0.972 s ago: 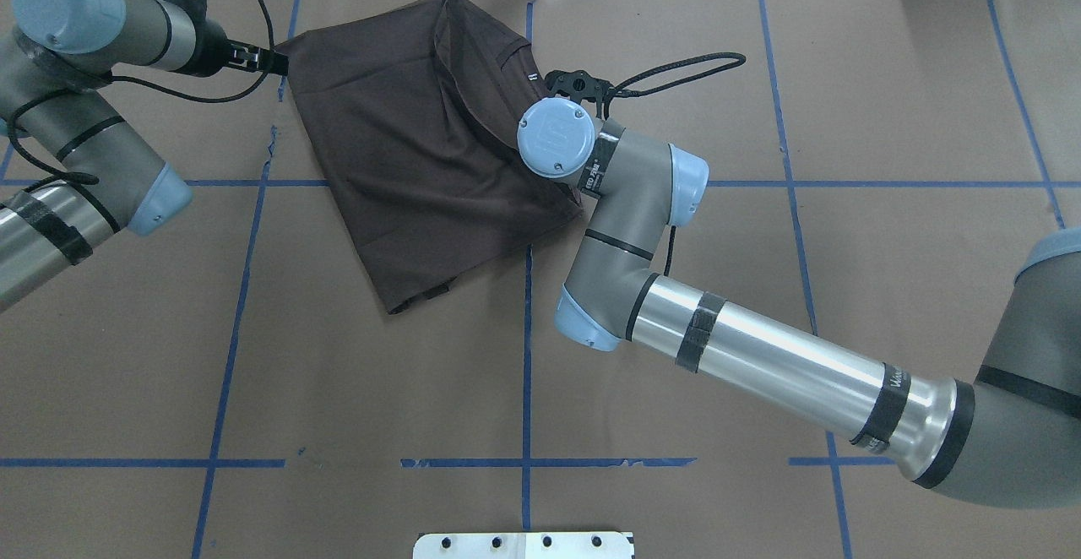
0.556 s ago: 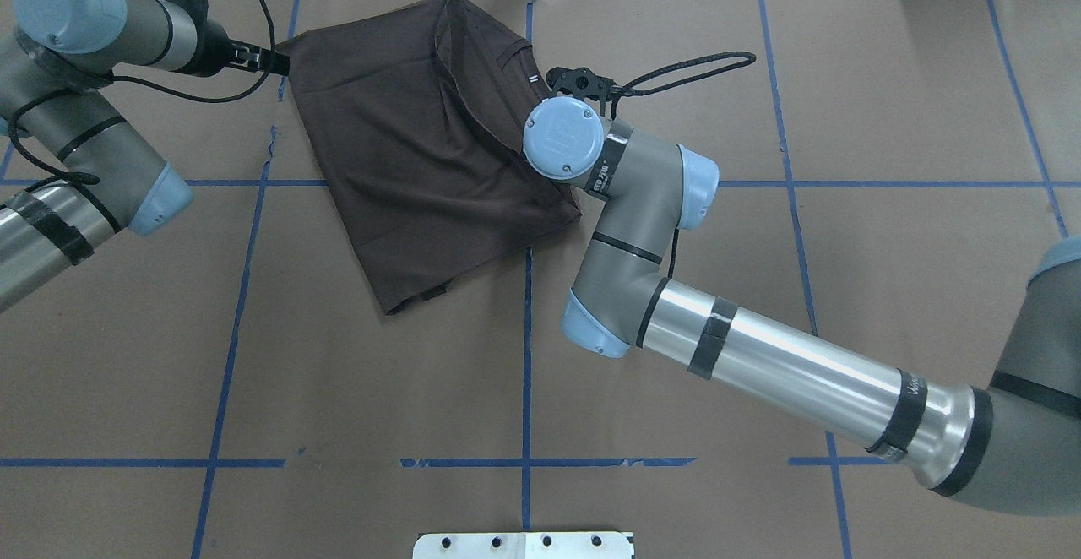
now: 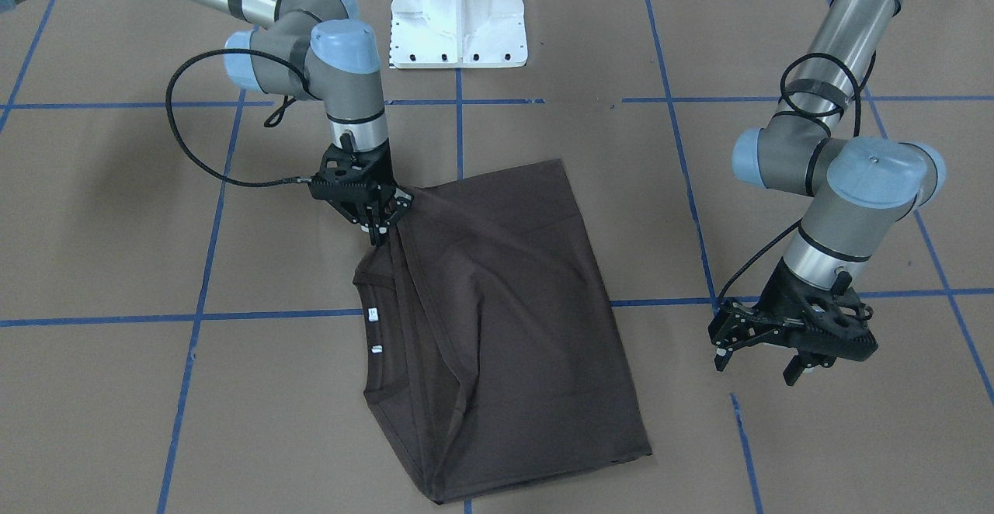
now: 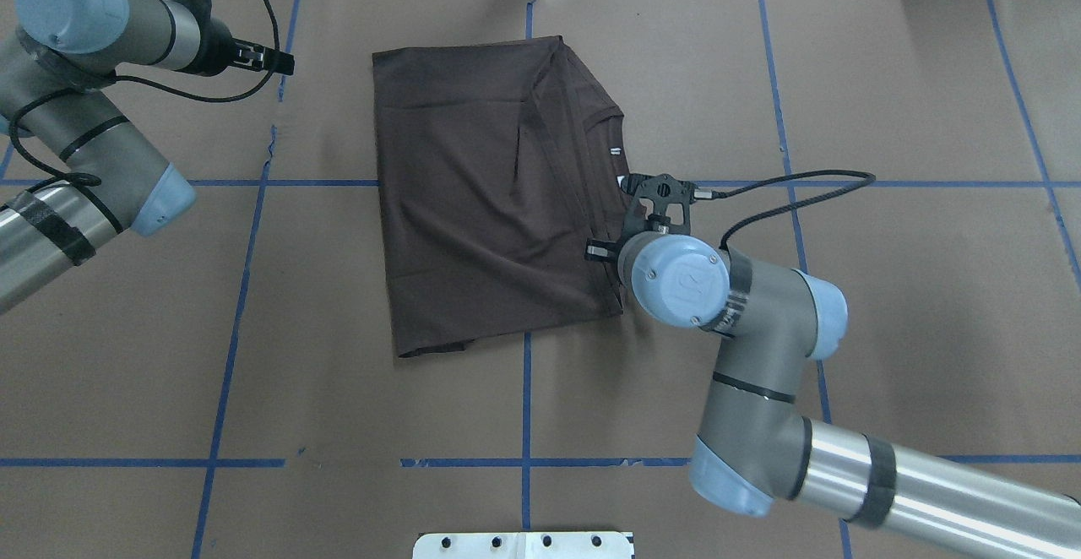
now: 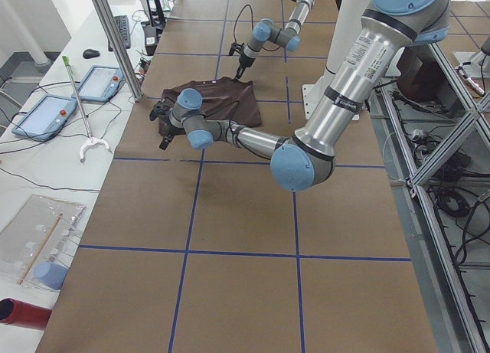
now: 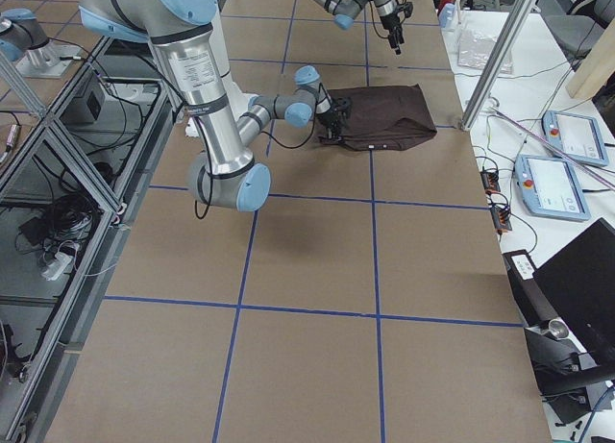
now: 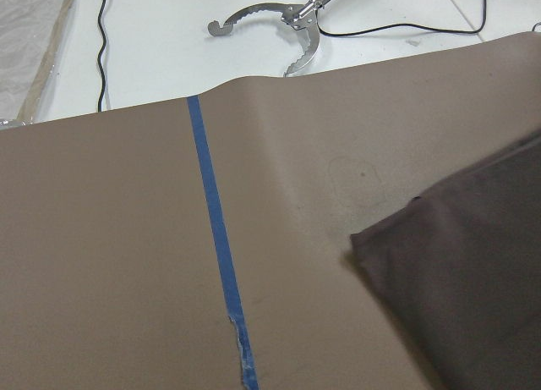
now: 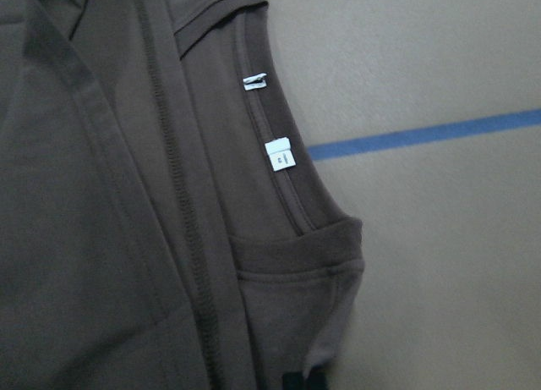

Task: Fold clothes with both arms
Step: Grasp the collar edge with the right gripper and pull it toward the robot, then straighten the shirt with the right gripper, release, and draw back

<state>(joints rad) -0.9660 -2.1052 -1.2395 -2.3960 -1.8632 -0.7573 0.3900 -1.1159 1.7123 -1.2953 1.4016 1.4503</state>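
Both hands first. My right hand (image 3: pixel 378 227) is pinched shut on the edge of the T-shirt (image 3: pixel 512 328), just beside the neck hole. It lifts a ridge of cloth up off the counter (image 3: pixel 155 390). My left hand (image 3: pixel 755 365) has its fingers spread wide and holds nothing. It hangs well apart from the shirt, on the other side.

The counter is brown with blue tape lines. The dark brown T-shirt lies on it between my two hands, folded into a rough square with long wrinkles. Its collar (image 8: pixel 259 115) sits on the right hand's side, and two small white tags (image 8: pixel 278 154) show inside it.

I think a few things could go wrong. Only one hand has the shirt, so a pull may drag the whole shirt along and open the fold. The cloth is soft, so it may slip out of the pinch. The wrinkles may get pressed into the next fold.
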